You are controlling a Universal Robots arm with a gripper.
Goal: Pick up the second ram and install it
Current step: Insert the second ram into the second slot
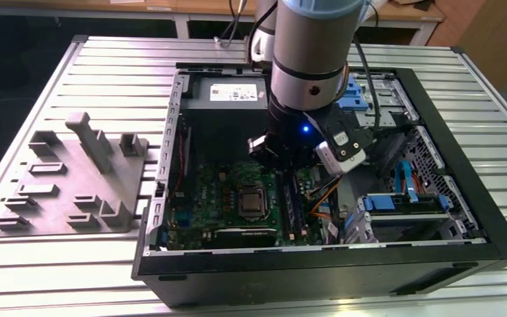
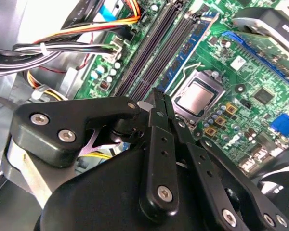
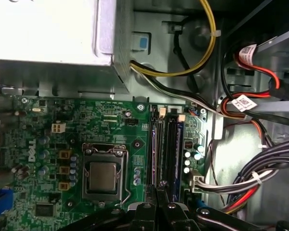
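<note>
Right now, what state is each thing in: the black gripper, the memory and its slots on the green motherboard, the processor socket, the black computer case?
Black gripper: shut, nothing visible between its fingers.
Blue-green memory stick: appears seated upright in a slot.
Long dark slot beside it: looks empty.
Square metal processor socket: chip in place, uncovered.
Black computer case: lying flat, side panel off.
</note>
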